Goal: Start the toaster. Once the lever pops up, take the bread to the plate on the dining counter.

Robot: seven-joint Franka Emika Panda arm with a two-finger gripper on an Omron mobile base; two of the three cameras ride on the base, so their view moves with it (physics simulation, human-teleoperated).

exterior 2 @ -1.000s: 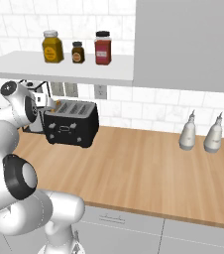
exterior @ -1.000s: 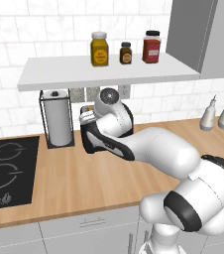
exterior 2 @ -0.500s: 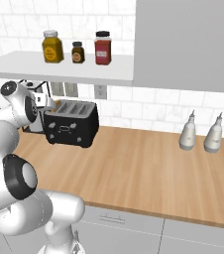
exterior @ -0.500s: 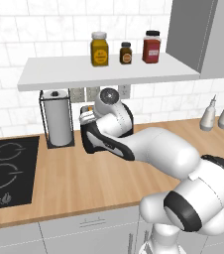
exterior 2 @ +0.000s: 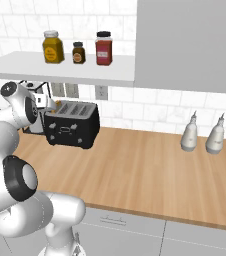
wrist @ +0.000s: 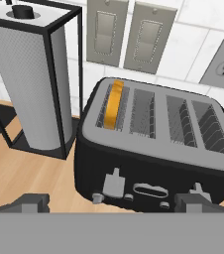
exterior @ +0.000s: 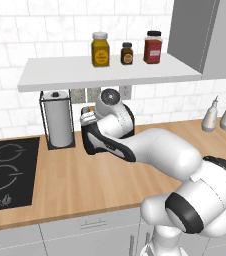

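The gripper [wrist: 113, 201] is hanging with its jaws wide open, holding nothing. The toaster [wrist: 153, 149] is sitting just ahead, bread [wrist: 115, 104] sticking up in its slot.

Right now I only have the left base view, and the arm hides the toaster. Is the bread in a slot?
Observer: Yes. In the hand view the bread stands in the end slot of the toaster, the slot nearest the paper-towel roll.
Operator: What about the other slots?
Observer: The other three are empty.
Operator: Is the pincer on the lever?
Observer: No. The pincer is open and short of the toaster's front. The lever below the bread's slot is untouched.
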